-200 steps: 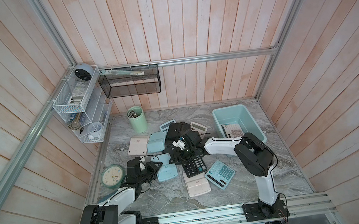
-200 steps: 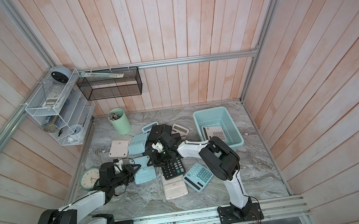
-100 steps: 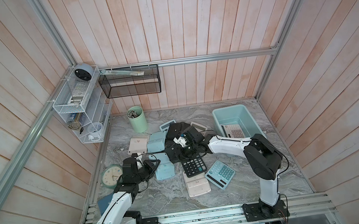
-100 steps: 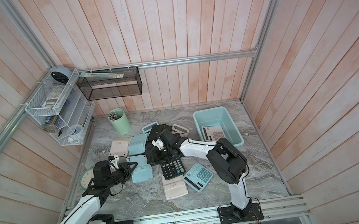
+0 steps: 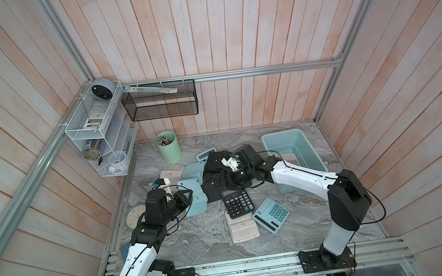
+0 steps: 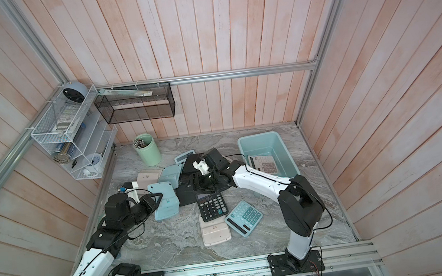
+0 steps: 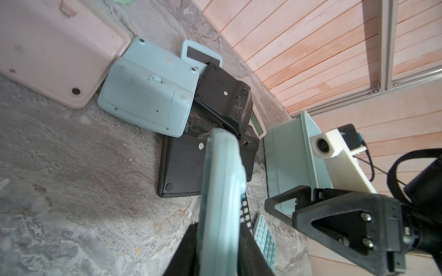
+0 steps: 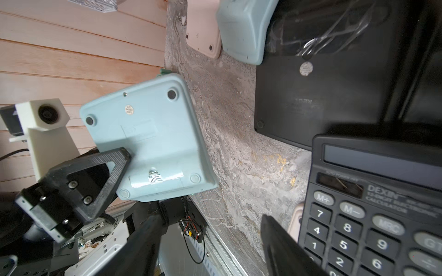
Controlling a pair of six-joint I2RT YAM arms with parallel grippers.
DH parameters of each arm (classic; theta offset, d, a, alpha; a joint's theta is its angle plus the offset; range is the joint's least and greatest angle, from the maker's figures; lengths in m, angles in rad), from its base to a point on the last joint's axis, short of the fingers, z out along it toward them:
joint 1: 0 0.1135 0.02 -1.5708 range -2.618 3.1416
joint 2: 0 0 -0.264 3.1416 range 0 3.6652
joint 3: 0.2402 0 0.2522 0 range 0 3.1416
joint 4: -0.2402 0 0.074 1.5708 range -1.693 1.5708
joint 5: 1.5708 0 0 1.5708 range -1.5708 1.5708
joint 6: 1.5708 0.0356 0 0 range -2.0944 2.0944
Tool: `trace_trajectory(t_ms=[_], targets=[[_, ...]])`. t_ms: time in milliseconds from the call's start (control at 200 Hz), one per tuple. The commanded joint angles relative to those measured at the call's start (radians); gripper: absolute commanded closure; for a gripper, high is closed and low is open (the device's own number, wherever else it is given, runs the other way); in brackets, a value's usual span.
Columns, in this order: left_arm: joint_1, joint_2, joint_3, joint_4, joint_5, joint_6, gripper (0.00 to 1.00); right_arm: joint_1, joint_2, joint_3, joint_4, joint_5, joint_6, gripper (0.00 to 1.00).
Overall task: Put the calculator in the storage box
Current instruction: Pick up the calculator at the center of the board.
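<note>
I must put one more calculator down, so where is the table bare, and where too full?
Bare: the front strip between the front pink calculator and the rail; the back strip between the green cup and the storage box; the box's far half. Crowded: the calculator heap in the middle.

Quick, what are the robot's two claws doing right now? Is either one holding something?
Left gripper: closed on the light blue calculator.
Right gripper: open, holding nothing.
</note>
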Motion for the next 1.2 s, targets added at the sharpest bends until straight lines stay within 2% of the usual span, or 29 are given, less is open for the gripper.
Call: trace_trajectory(t_ms=[0, 130, 205, 225, 240, 260, 385, 515, 645, 790, 850, 1020, 1195], targets=[[-0.074, -0.03, 0.066, -0.047, -0.189, 0.119, 1.0, -0.036, -0.06, 0.04, -0.045, -0.004, 0.017, 0.23], [-0.198, -0.022, 0.11, -0.045, -0.352, 0.193, 1.0, -0.08, -0.089, 0.082, -0.113, -0.004, 0.051, 0.19], [-0.257, 0.001, 0.117, -0.01, -0.398, 0.214, 1.0, -0.104, -0.101, 0.105, -0.149, 0.011, 0.102, 0.14], [-0.275, 0.009, 0.118, -0.001, -0.417, 0.22, 1.0, -0.109, -0.105, 0.11, -0.158, 0.021, 0.116, 0.12], [-0.29, 0.014, 0.12, 0.004, -0.436, 0.226, 1.0, -0.111, -0.11, 0.115, -0.167, 0.033, 0.126, 0.05], [-0.315, 0.025, 0.124, 0.01, -0.464, 0.236, 1.0, -0.113, -0.116, 0.119, -0.18, 0.053, 0.14, 0.02], [-0.492, 0.103, 0.179, 0.027, -0.681, 0.316, 1.0, -0.123, -0.155, 0.141, -0.251, 0.141, 0.177, 0.02], [-0.653, 0.19, 0.233, 0.058, -0.882, 0.423, 1.0, -0.143, -0.174, 0.147, -0.282, 0.141, 0.25, 0.02], [-0.795, 0.269, 0.249, 0.13, -1.03, 0.546, 1.0, -0.152, -0.185, 0.163, -0.313, 0.134, 0.28, 0.02], [-0.902, 0.352, 0.253, 0.212, -1.163, 0.685, 1.0, -0.163, -0.193, 0.165, -0.322, 0.115, 0.302, 0.03], [-0.928, 0.385, 0.259, 0.233, -1.193, 0.718, 1.0, -0.163, -0.195, 0.166, -0.323, 0.116, 0.3, 0.07], [-0.998, 0.477, 0.268, 0.295, -1.292, 0.812, 1.0, -0.163, -0.187, 0.155, -0.307, 0.094, 0.319, 0.09], [-1.047, 0.558, 0.272, 0.366, -1.379, 0.912, 1.0, -0.146, -0.171, 0.153, -0.315, 0.081, 0.31, 0.23]])
